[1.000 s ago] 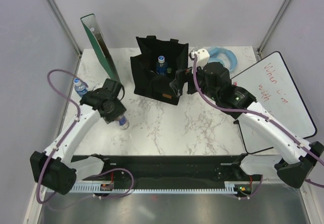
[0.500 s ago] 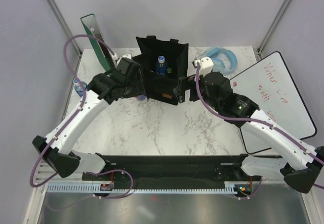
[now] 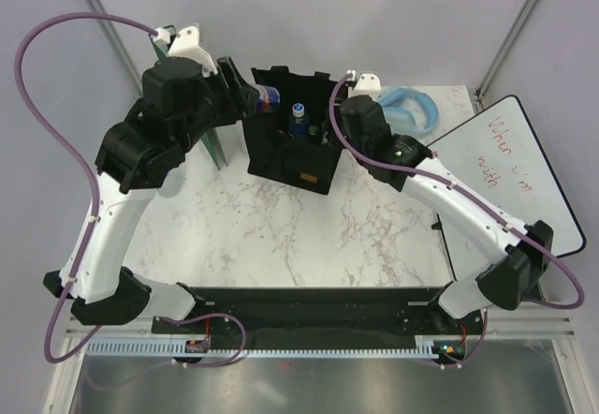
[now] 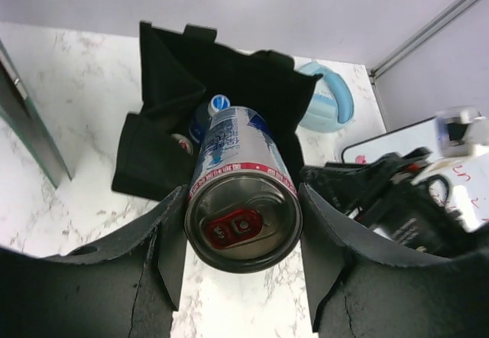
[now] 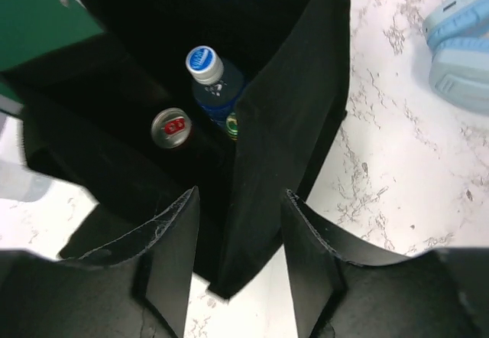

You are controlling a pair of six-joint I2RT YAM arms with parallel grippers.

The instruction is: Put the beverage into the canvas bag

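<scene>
Left tool (image 4: 243, 227) — clamped on the beverage can (image 4: 241, 189), which is held on its side, top toward the wrist camera. A second ago it was low over the worktop's left side; now it is raised to the left rim of the canvas bag (image 3: 290, 161). The can is not yet inside. Judged: only the lowering and release remain.

Canvas bag — upright at mid worktop, mouth open. Inside are a blue-capped bottle (image 5: 205, 63) and a red-tabbed can (image 5: 173, 128).

Right tool (image 5: 240, 194) — has moved in from the bag's outer side to straddle its right wall. Whether the fingers pinch the fabric cannot be told.

Obscured — the bag floor is dark, and a green item (image 5: 231, 126) is half hidden by the wall.
</scene>
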